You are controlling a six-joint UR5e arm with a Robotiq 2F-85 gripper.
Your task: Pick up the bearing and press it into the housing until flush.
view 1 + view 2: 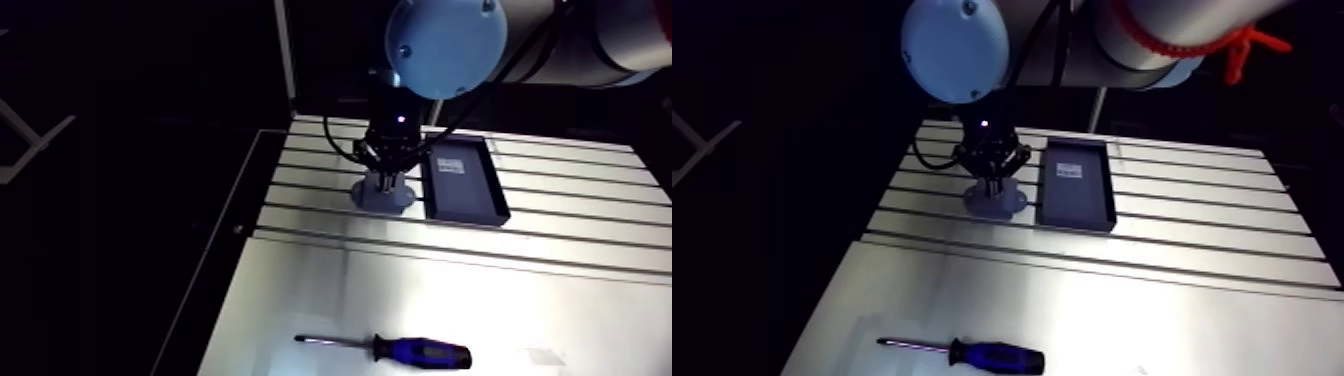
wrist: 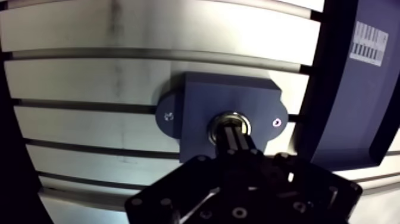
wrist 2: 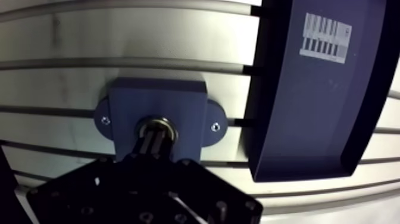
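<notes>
The blue-grey flanged plastic housing point(image 2: 223, 95) sat directly under the black two-finger gripper point(image 2: 233, 137), whose fingers were drawn together, gripping nothing. Their tips met the shiny steel ring bearing point(image 2: 228, 117) seated in the housing's bore, so any push likely ran straight down. A dark rectangular tray point(image 2: 351, 101) lay just beside.
</notes>
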